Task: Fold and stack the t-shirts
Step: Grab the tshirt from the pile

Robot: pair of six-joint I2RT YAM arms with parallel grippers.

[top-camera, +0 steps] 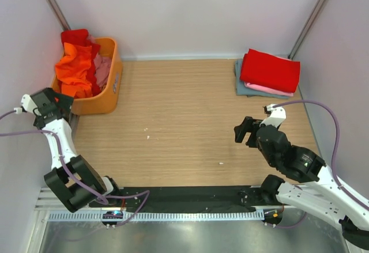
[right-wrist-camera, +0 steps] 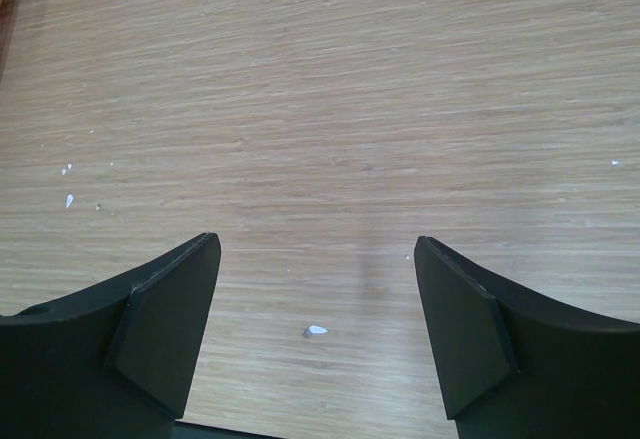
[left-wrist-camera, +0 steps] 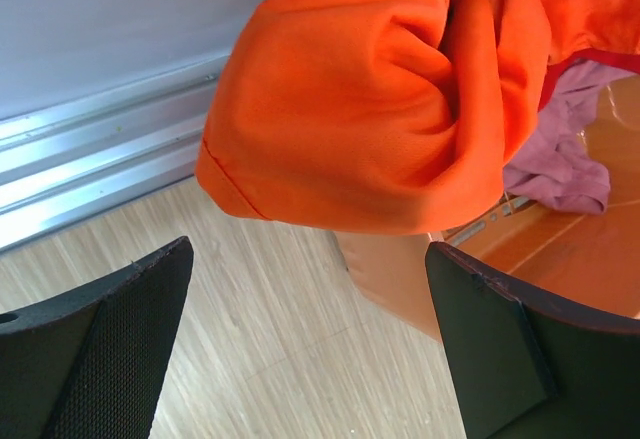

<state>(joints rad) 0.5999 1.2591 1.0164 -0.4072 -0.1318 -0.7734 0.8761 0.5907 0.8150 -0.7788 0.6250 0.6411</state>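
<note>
**Both grippers open and empty; shirts wait in basket and stack**

Nearest, the right gripper [top-camera: 244, 131] hangs over the bare wooden table [top-camera: 184, 114] with its jaws spread and nothing between them; its wrist view shows wood grain, a few white specks and the edge of a grey-blue shirt at the top. The left gripper [top-camera: 60, 106] sits at the table's left edge, jaws wide apart and holding nothing.

Just beyond the left fingers [left-wrist-camera: 110, 349], the orange t-shirt [left-wrist-camera: 350, 109] bulges over the rim of the orange basket [left-wrist-camera: 390, 279], above and ahead of the gap between them, not touching either one. A pink t-shirt [left-wrist-camera: 560, 159] lies deeper in the basket, and a red t-shirt [top-camera: 78, 36] is heaped at its far end.

At the far right, well apart from the right gripper, lies a folded stack: a red folded shirt [top-camera: 271, 70] on top, a pink folded shirt [top-camera: 265, 89] under it, and a grey-blue shirt [top-camera: 241, 83] at the bottom.
</note>
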